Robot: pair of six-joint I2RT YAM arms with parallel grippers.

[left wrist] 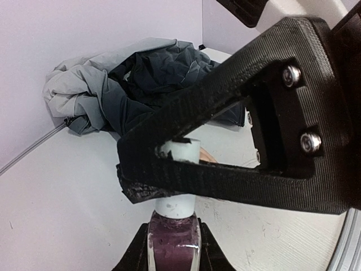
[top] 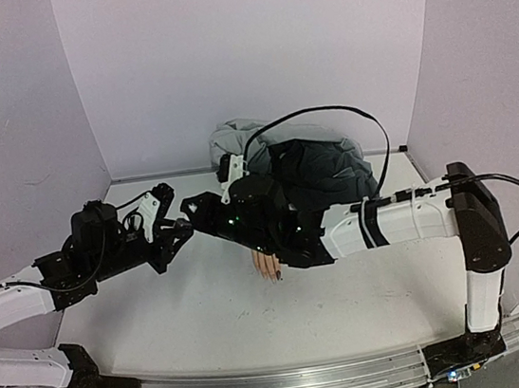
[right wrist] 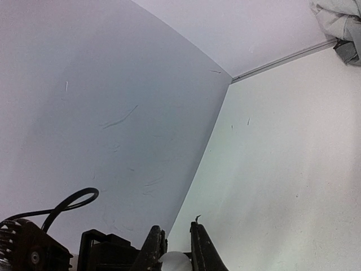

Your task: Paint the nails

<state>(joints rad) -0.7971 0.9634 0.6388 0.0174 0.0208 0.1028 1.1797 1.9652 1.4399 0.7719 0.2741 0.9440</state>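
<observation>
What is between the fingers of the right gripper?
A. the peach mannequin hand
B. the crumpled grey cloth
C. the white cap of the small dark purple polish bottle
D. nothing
C: the fingers of the right gripper sit on both sides of the round white cap, which the left wrist view shows atop the small dark purple polish bottle.
</observation>
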